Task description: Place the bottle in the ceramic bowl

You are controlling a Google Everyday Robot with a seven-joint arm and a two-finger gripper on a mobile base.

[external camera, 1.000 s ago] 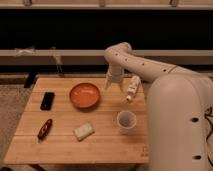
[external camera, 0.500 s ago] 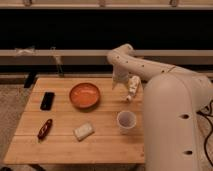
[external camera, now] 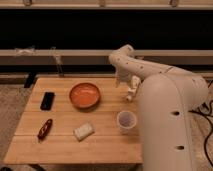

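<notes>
Here the small slim whitish bottle with a tan label band (external camera: 130, 93) lies on the wooden table (external camera: 65, 145), right of the round orange ceramic bowl (external camera: 84, 95). Its long axis is nearly upright in the view, the lower end leaning slightly left. The gripper (external camera: 133, 85) is open near its upper part.

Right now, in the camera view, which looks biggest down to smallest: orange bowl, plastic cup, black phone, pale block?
1. ceramic bowl
2. plastic cup
3. black phone and pale block look about alike; no ranking.
The gripper, with the bottle at it, is just right of the bowl.
</notes>
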